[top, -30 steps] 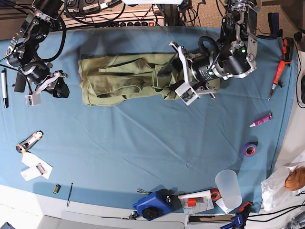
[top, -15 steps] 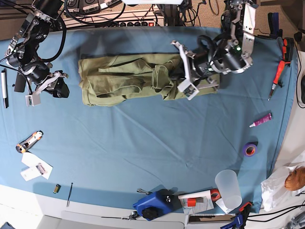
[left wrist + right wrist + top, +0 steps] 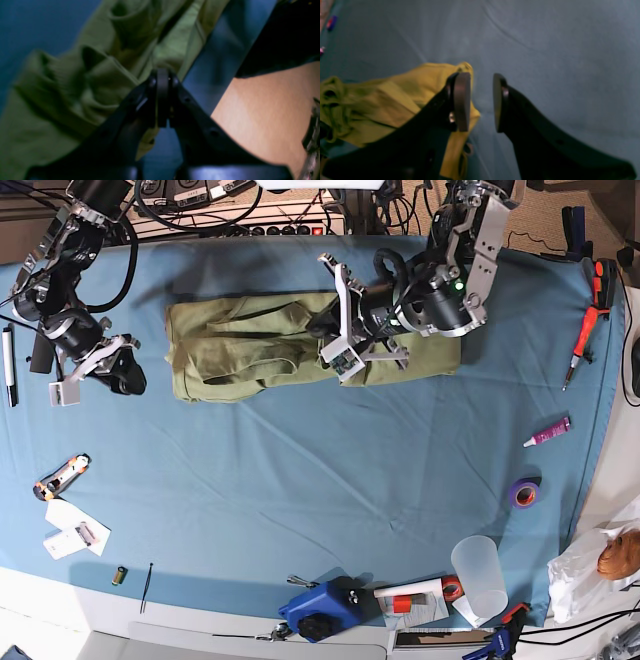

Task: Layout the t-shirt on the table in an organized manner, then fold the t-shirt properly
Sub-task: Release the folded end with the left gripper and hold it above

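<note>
Left gripper [image 3: 162,100] jaws closed above t-shirt [image 3: 250,345] fold; right gripper [image 3: 481,102] jaws released above teal surface [image 3: 300,500].

A robotics lab or workshop: a power strip [image 3: 285,225] with tangled cables, a screwdriver [image 3: 583,340], tape roll [image 3: 523,493], utility knife [image 3: 60,476].

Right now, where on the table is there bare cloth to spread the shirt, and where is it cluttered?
Open: the wide middle of the table, between the t-shirt above and the blue tool at the near edge. Crowded: the clear cup, purple tape roll and pink tube on one side; utility knife and paper tag on the other.
</note>
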{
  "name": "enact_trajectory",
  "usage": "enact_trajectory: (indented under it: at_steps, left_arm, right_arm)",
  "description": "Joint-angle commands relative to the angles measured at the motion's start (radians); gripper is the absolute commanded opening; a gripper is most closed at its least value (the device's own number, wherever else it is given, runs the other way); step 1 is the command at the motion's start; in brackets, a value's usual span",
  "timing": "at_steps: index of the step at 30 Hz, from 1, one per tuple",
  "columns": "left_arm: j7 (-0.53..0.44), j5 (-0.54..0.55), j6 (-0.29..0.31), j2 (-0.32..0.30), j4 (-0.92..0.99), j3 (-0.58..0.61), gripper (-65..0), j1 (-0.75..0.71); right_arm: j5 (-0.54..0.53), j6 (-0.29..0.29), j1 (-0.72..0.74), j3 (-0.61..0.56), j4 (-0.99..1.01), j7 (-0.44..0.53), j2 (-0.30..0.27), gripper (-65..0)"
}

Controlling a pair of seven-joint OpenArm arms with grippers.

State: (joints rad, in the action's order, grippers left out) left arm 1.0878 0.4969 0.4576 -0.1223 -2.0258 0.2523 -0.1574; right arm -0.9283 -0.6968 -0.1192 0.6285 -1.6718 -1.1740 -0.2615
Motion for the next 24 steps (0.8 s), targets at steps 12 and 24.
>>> enact_trajectory:
  at_steps: [12,24]
  left_arm:
    - [0.004,-0.086,0.002,-0.056,-0.229,-0.236,-65.0,-0.108]
    - [-0.06,-0.082,-0.069,-0.077,-0.229,-0.387,-43.7,-0.164]
  right_arm:
    - [-0.1,-0.001,0.023,0.013,-0.017,-0.005,-0.074,-48.6]
    - [-0.135,-0.001,0.023,0.013,-0.017,-0.094,-0.074,-28.5]
